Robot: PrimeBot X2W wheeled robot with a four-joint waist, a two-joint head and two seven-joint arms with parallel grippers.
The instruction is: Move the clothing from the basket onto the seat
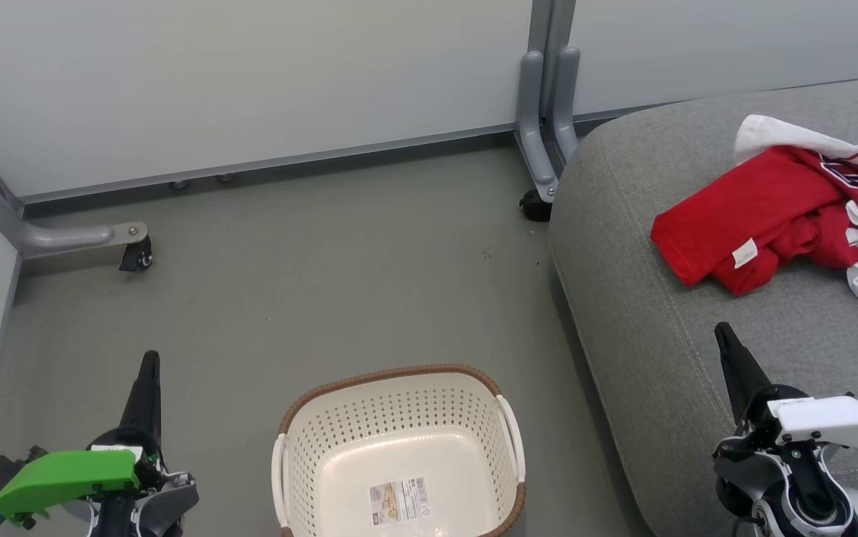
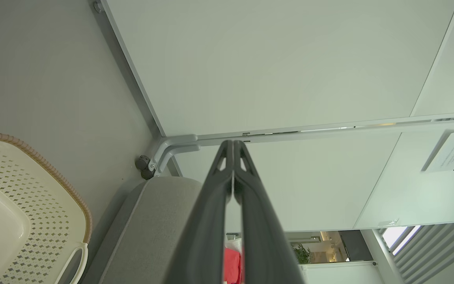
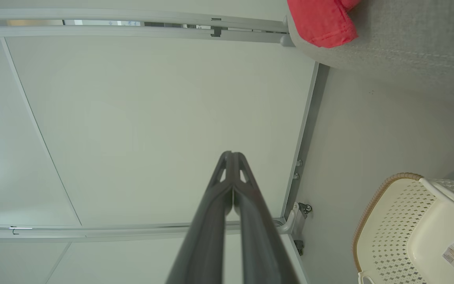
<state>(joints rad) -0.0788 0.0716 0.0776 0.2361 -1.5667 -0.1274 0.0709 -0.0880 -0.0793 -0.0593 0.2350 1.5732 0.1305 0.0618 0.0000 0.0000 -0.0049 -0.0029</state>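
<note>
Okay, red-and-white garment (image 1: 779,216) lies crumpled on the grey seat cushion (image 1: 660,358), well apart from the cream laundry basket (image 1: 399,406) standing on the floor (image 1: 324,261). Left gripper (image 1: 150,362) beside the basket and right gripper (image 1: 723,335) over the cushion's edge are both fully closed, fingers pressed together, gripping nothing.

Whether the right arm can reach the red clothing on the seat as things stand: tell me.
Probably yes. The right tool, shut, is over the seat, and the clothing lies on the cushion beyond its tip, with only bare fabric between and nothing in the way.
</note>
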